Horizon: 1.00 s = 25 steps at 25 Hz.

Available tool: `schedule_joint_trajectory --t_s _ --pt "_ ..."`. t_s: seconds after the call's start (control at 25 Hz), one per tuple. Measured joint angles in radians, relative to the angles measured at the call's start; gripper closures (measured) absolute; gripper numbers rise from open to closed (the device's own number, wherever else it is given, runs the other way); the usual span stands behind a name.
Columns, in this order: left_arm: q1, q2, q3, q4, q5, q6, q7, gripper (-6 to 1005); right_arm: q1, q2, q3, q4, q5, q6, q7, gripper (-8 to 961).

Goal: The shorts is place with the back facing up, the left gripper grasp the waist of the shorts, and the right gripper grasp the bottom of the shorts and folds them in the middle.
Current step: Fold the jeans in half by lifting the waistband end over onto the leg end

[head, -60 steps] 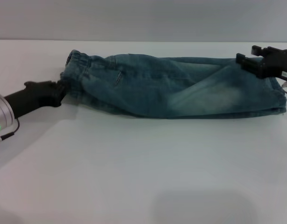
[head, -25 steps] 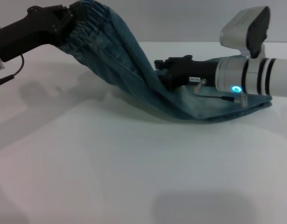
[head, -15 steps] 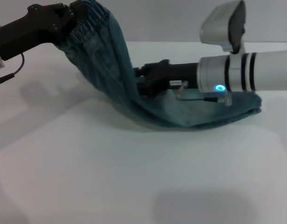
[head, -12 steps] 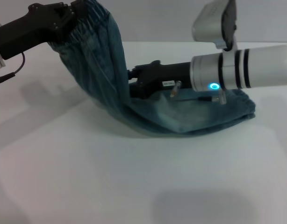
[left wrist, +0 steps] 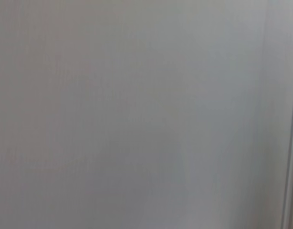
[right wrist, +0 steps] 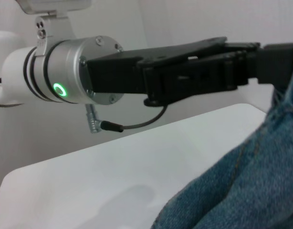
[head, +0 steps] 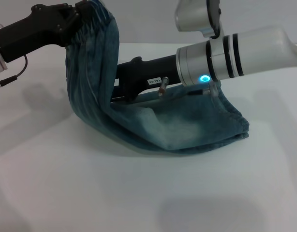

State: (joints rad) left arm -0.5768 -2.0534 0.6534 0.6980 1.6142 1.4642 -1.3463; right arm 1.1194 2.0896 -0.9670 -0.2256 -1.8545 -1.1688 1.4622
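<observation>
The shorts [head: 177, 126] are blue-green denim, doubled over on the white table [head: 139, 193]. My left gripper [head: 80, 13] is shut on the ruffled waist [head: 97, 12] and holds it high at the back left, so the denim hangs down in a curtain. My right gripper [head: 118, 89] reaches in from the right, low over the lower layer. It is open, and its tips are hidden behind the hanging denim. The right wrist view shows the left gripper [right wrist: 280, 57] clamped on denim [right wrist: 251, 186]. The left wrist view shows only a blank pale surface.
The leg hems of the shorts [head: 244, 131] lie at the right on the table. The right arm's silver wrist with a blue light [head: 204, 78] spans the back right. A thin cable [head: 13, 77] hangs from the left wrist.
The shorts lay flat first. The left gripper has lifted the waist, and the right gripper has moved leftward over the lower layer. The leg hems at the right have slid left.
</observation>
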Motion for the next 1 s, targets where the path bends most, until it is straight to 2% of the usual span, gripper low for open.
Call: schedule_joint_trajectory --t_s 0.16,0.32,0.76,1.0 --pt "0.002 -0.001 0.0 -0.004 -0.001 0.001 0.003 969 0.006 0.0 -0.017 -0.004 0.0 0.024 0.0 401" --pt "0.007 0.0 0.0 -0.006 -0.001 0.001 0.005 971 -0.031 -0.006 -0.018 -0.015 -0.003 0.033 0.005 400" --pt "0.011 -0.001 0.026 -0.006 -0.003 0.018 -0.002 972 -0.315 -0.011 -0.02 -0.241 0.015 0.062 0.101 400" --pt "-0.001 -0.003 0.039 -0.008 -0.004 0.037 -0.004 968 -0.417 -0.015 -0.025 -0.315 0.035 0.045 0.132 400"
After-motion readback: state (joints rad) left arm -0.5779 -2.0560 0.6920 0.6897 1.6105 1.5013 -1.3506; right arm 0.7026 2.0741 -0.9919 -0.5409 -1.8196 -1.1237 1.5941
